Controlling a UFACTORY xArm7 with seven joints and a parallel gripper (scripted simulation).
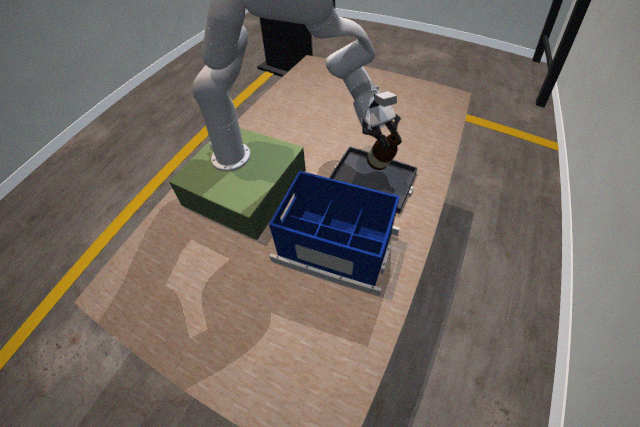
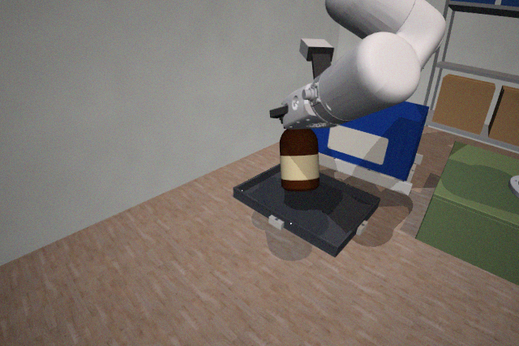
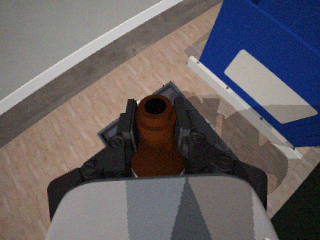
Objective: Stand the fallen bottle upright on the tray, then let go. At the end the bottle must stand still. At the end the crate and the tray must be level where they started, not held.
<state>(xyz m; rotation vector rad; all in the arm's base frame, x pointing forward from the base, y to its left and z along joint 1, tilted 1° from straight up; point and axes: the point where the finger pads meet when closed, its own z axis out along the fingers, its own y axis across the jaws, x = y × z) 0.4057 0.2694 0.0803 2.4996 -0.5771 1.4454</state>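
The brown bottle with a cream label is held leaning, its base at the floor of the dark tray; I cannot tell if it touches. My gripper is shut on the bottle's neck, one finger on each side, seen from above in the wrist view. In the top view the gripper holds the bottle over the tray, behind the blue crate. The crate sits level on the wooden tabletop.
The blue crate with inner dividers stands close beside the tray. A green pedestal carries the arm's base to the left. Shelving with boxes stands at the back. A black frame stands far right.
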